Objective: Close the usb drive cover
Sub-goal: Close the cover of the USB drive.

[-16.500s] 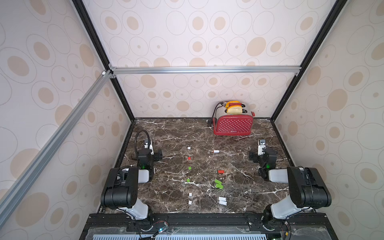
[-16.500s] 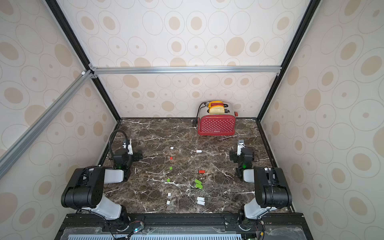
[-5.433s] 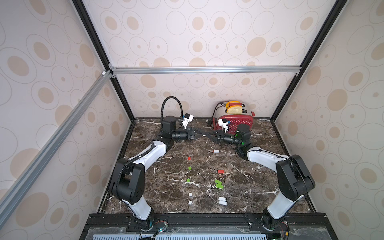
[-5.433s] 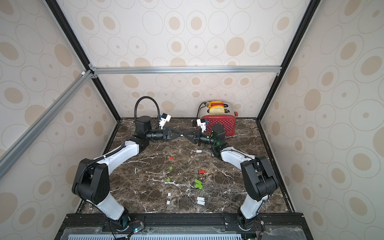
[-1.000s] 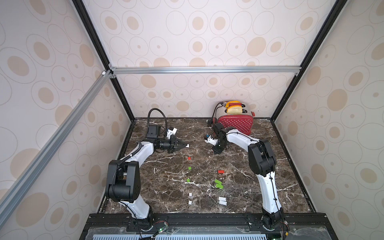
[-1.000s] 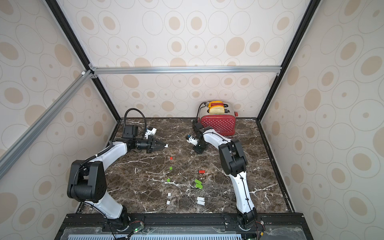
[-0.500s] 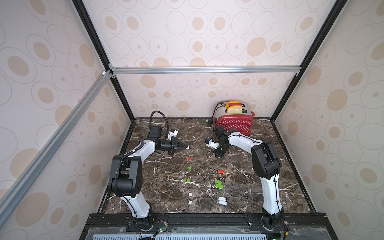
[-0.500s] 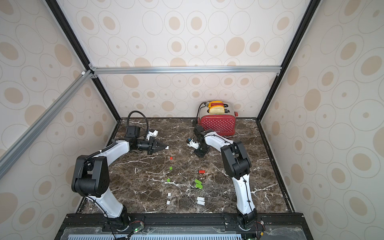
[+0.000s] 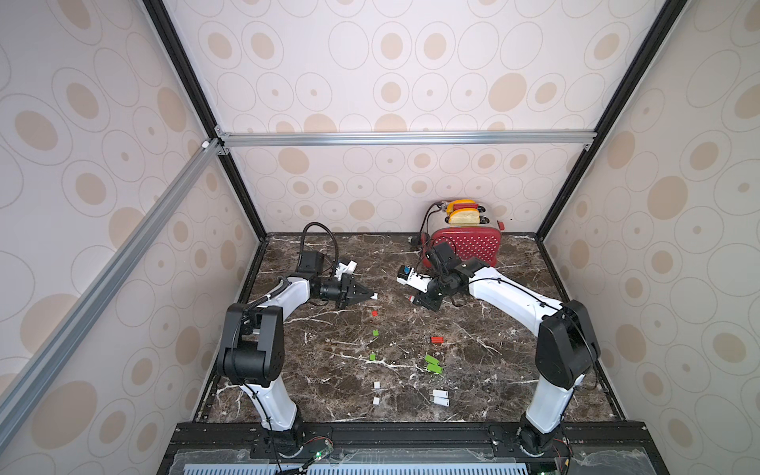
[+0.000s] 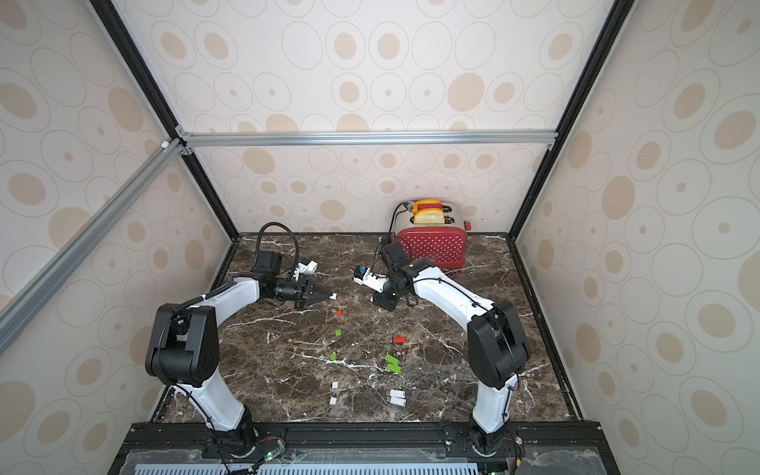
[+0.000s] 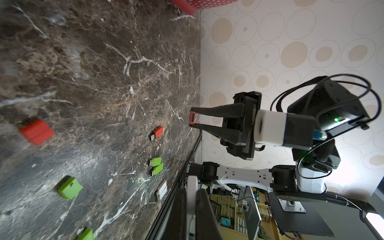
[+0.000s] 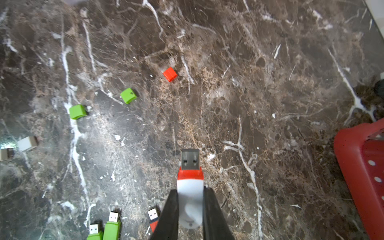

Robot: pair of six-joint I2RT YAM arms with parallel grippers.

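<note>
Likely light, stiff and slick, the USB drive (image 12: 190,176) is sitting pinched by its body in the right claw (image 12: 190,189); the left claw (image 11: 190,190) is gripping the white cap (image 11: 192,184).

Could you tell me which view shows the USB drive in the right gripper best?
Right wrist view: the USB drive is close, plug bare. The left wrist view shows it end-on; in both top views it is a speck.
</note>
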